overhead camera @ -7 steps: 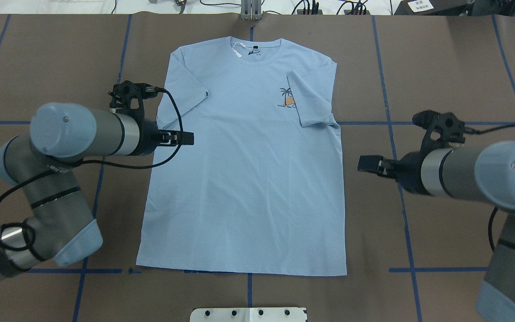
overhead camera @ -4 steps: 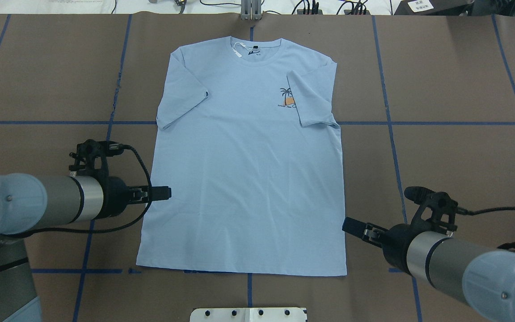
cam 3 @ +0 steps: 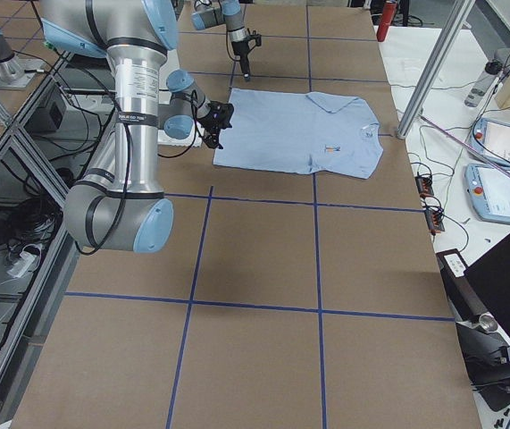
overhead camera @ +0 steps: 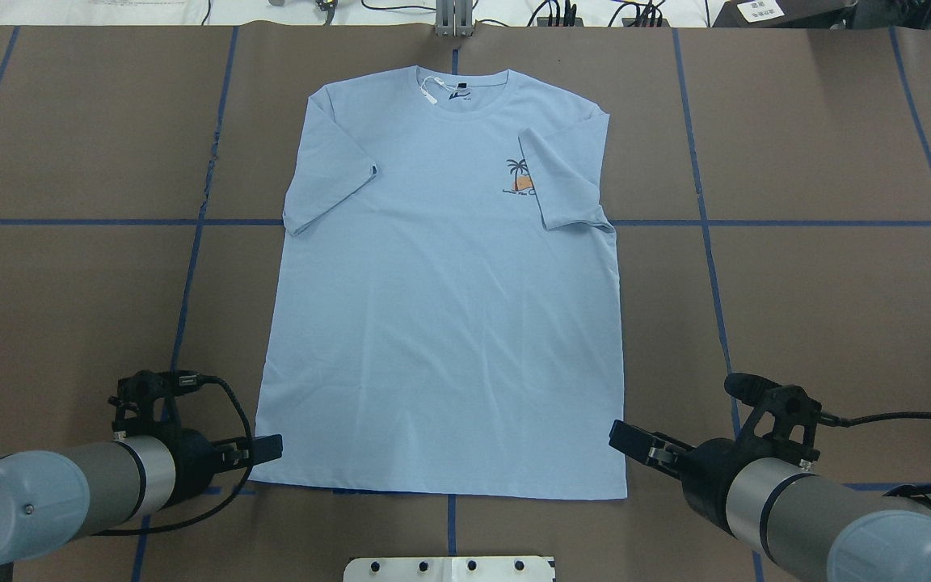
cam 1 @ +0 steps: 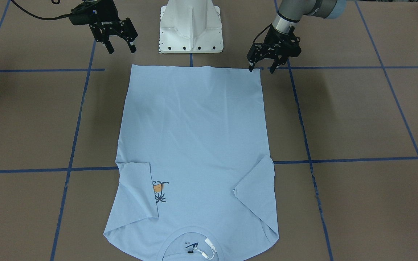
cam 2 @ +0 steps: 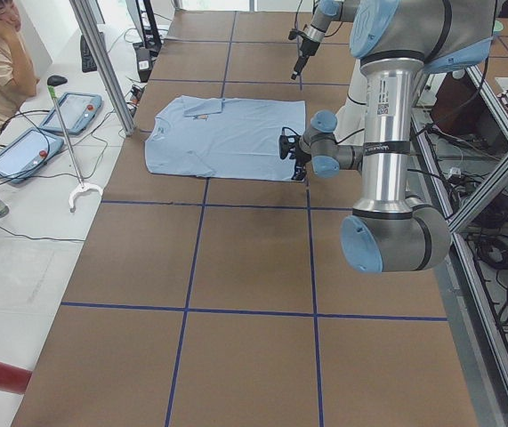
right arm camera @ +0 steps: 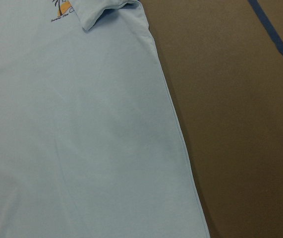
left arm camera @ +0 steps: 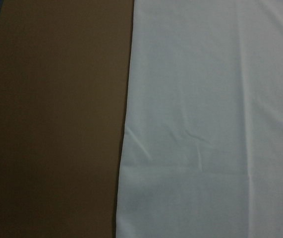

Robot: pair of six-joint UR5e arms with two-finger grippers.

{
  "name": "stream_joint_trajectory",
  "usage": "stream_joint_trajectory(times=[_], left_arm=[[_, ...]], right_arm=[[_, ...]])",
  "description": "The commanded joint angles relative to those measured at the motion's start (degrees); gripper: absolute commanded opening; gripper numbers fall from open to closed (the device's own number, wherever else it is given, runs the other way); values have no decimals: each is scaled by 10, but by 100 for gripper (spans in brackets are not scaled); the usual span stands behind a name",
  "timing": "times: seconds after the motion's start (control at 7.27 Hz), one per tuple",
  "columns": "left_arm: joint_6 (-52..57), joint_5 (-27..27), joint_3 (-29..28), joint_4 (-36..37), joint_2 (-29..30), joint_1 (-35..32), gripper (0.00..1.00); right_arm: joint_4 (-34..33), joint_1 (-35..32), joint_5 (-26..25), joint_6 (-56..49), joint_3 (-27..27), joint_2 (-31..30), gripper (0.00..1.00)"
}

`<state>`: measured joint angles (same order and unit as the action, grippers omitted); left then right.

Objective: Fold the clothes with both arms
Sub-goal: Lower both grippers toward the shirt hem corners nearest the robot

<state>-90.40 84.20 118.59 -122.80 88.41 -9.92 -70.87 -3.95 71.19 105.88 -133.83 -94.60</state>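
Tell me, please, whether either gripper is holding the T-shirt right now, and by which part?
Nothing is held. The left gripper and the right gripper are both open, each near a hem corner of the T-shirt, which lies flat.

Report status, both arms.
Left gripper open by one hem corner, right gripper open near the other. Shirt flat, sleeves folded in, not gripped. Nothing on it.

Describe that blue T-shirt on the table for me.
The light blue T-shirt lies flat, front up, on the brown table, hem toward the white pedestal. Both sleeves are folded inward; one partly covers the palm print. A white tag lies at the collar. The left end effector and right end effector, both open, flank that hem.
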Motion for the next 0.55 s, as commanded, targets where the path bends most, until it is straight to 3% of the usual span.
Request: stream_joint_trajectory(times=[0.0, 0.41], left_arm=[[-55, -24, -15, 1, 7, 34, 67], [-72, -24, -22, 1, 11, 34, 63]], right_arm=[[-1, 1, -1, -1, 1, 1, 100], [0, 2, -2, 0, 2, 4, 100]])
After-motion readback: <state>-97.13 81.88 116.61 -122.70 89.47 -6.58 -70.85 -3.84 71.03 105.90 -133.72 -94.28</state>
